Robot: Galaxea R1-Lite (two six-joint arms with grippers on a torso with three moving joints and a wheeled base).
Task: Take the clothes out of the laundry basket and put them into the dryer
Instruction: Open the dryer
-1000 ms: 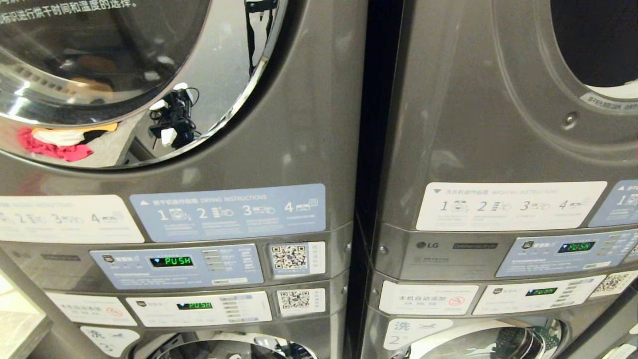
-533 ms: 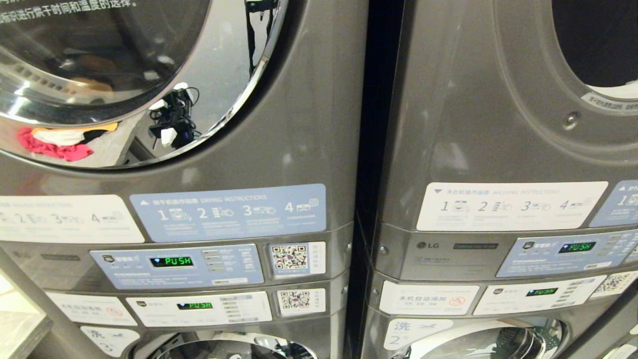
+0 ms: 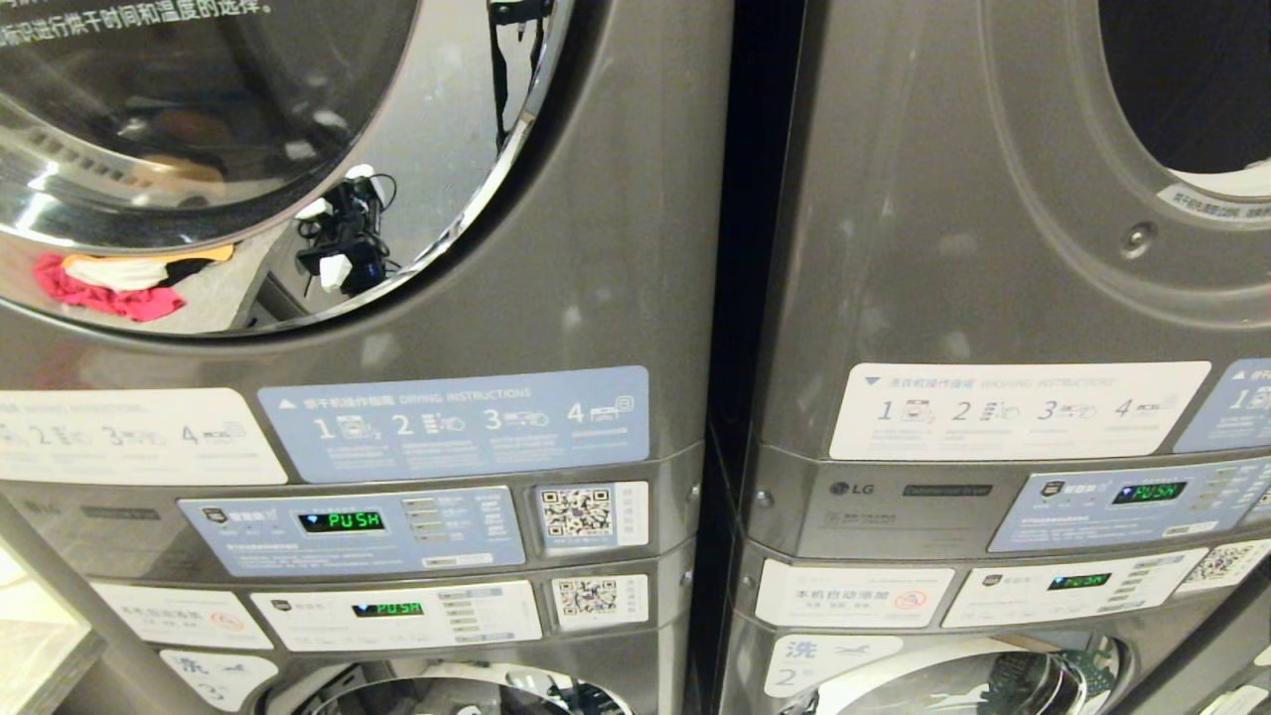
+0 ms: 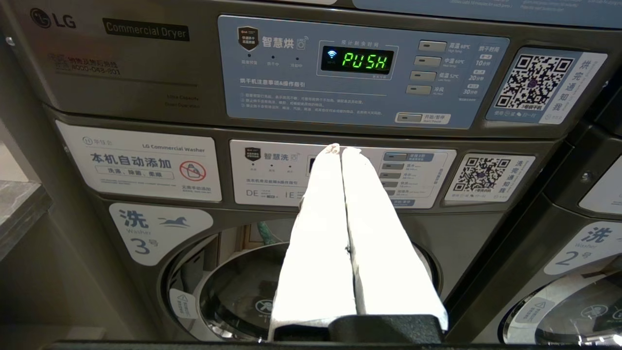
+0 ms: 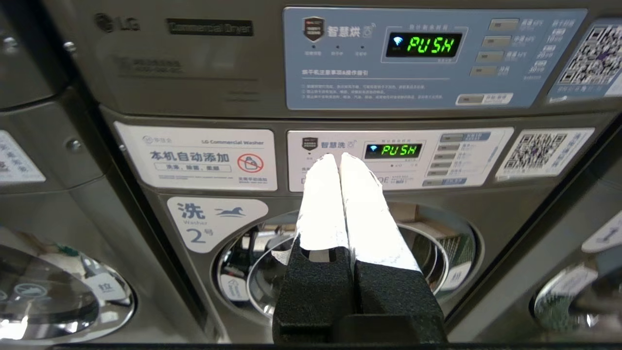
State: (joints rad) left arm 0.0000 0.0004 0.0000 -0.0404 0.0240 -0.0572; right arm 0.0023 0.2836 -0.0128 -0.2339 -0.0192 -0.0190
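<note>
Figure: 2 stacked washer-dryer columns face the robot, with neither arm in the head view. The right-hand dryer opening [image 3: 1192, 89], at 1 o'clock in the head view, shows dark and doorless, so it is judged the loading target; the left-hand dryer door [image 3: 248, 159] at 11 o'clock is closed, and its chrome rim mirrors a heap of red, white and orange clothes [image 3: 109, 283]. The laundry basket itself lies outside all 3 views. The left gripper [image 4: 337, 148] points at washer 3 with its white fingers pressed together, empty. The right gripper [image 5: 334, 156] points at washer 2, likewise closed on nothing. Judged step: standing still before reaching for the first garment. To do it well, part the fingers before descending, pinch 1 garment deep in its folds, and lift clear of the basket before swinging toward 1 o'clock
</note>
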